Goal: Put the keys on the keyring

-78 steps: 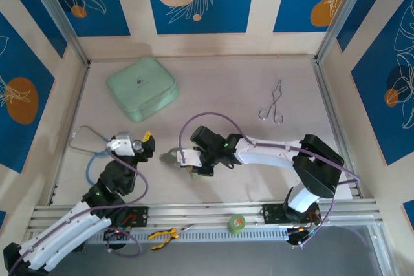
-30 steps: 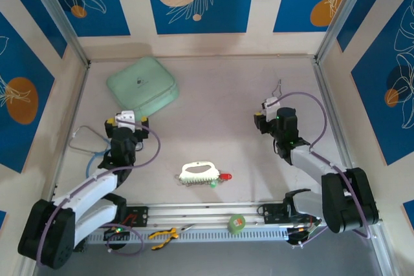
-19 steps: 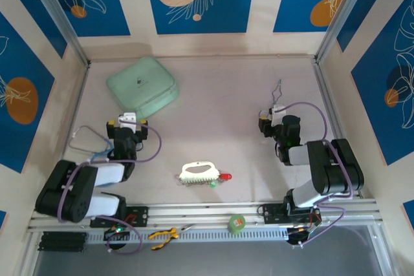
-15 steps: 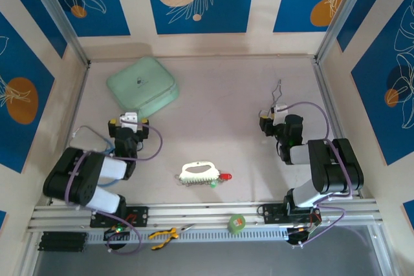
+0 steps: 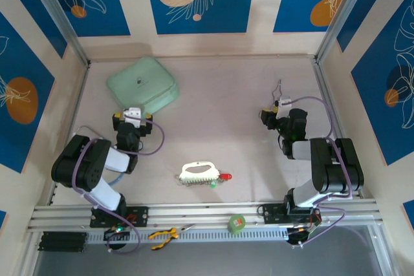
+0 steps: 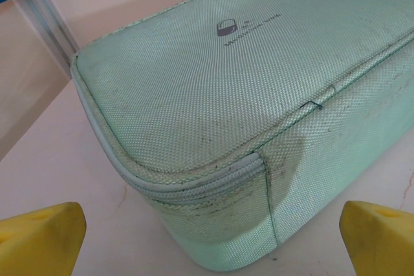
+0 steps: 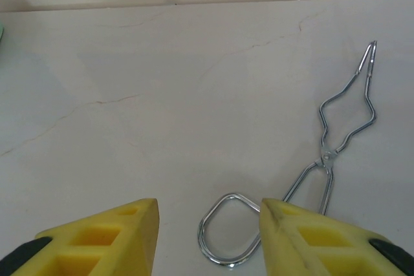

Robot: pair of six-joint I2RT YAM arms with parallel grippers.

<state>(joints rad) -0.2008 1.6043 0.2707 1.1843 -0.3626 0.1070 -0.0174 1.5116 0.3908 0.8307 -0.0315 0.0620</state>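
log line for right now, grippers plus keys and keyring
left gripper: open, facing mint case | right gripper: open, facing wire tongs | keyring: on table, unheld | keys: at its right end, attachment unclear

Case [image 6: 259,88]: mint-green woven fabric, zipped corner nearest, resting on tabletop [image 6: 58,159].
Left claw [image 6: 207,240]: yellow fingertips [image 6: 39,237] spread wide, short of the case.

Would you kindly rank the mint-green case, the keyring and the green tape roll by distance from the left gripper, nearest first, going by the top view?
From the left gripper:
1. mint-green case, just ahead of its open jaws, at the far left.
2. keyring, mid-scene, off to its right and nearer the arm bases.
3. green tape roll, at the near edge, farther right again.
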